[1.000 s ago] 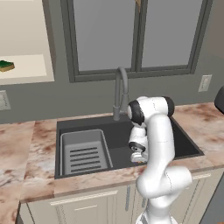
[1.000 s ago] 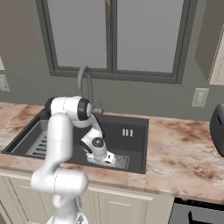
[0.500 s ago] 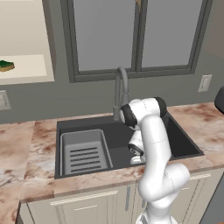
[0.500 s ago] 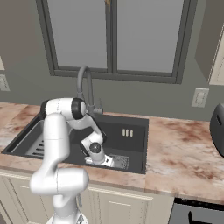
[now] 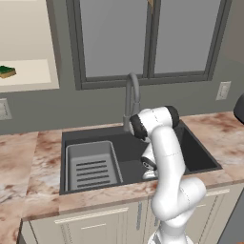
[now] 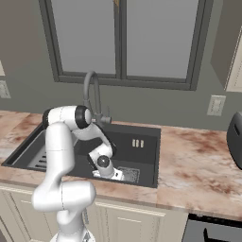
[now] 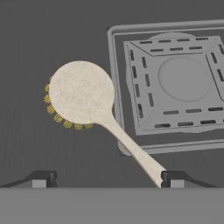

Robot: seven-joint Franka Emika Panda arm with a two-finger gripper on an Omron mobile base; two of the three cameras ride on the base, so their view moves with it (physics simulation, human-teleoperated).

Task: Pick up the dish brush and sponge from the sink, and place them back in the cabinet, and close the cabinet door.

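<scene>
Hand view looks straight down onto the charcoal floor of the sink (image 7: 52,35), where the dish brush (image 7: 83,94) lies flat: its round pale cream head sits toward 10 o'clock with short yellow bristles fanning out from under its lower edge, and its slim handle runs toward 5 o'clock, ending right beside the right fingertip. The gripper (image 7: 107,178) hangs low over it with the two dark fingertips (image 7: 41,179) spread wide apart, nothing between them, the brush handle crossing the corner of the grey square drain strainer (image 7: 175,78) that fills the 2 o'clock part of the picture.

Left base view shows the white arm bent down into the basin, its hand near the front wall at about 5 o'clock of the sink (image 5: 200,157); the light grey ribbed drainer tray (image 5: 93,167) sits in the basin's 9 o'clock half, and the grey arched faucet (image 5: 132,95) rises at 12 o'clock behind it. At 10 o'clock of this view the sponge (image 5: 7,71), dark green over yellow, rests on the pale cream shelf of the cabinet (image 5: 28,47).

Right base view has the hand (image 6: 105,165) down in the basin, just beside the drain strainer (image 6: 128,174)
</scene>
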